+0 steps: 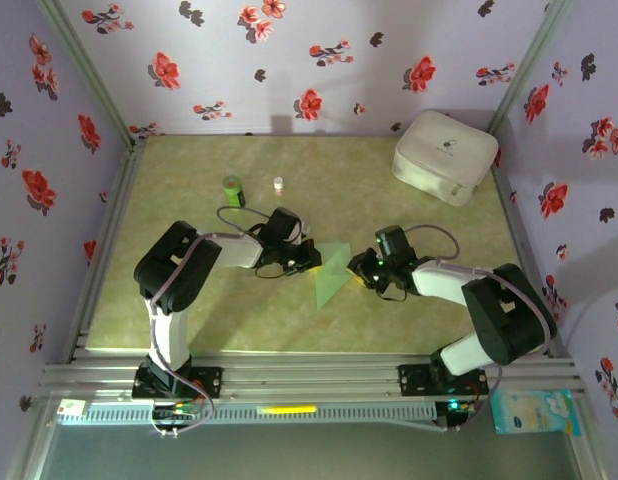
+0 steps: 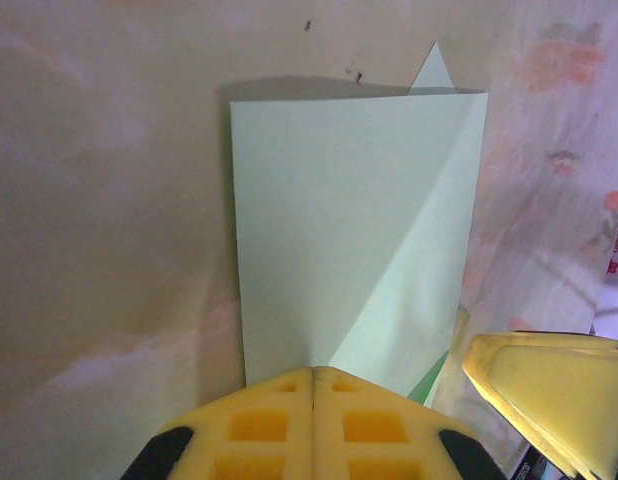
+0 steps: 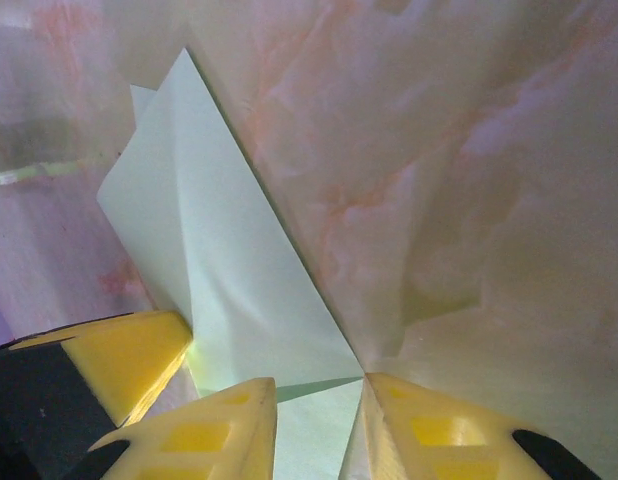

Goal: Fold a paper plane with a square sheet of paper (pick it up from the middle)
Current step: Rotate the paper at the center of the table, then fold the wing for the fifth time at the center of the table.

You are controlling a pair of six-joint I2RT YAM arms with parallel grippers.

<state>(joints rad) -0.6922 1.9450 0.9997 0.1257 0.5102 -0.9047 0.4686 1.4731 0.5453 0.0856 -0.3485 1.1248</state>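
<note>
The pale green sheet of paper lies partly folded at the table's middle, between both grippers. From the left wrist the paper is a tall rectangle with a diagonal flap on its right side. My left gripper is shut, and its tips rest on the paper's near edge. My right gripper is open. In the right wrist view the gripper straddles a pointed corner of the paper. No finished paper plane is in view.
A white rounded case sits at the back right. A small bright green bottle and a tiny white cap stand behind the left arm. Floral walls close in the table on three sides.
</note>
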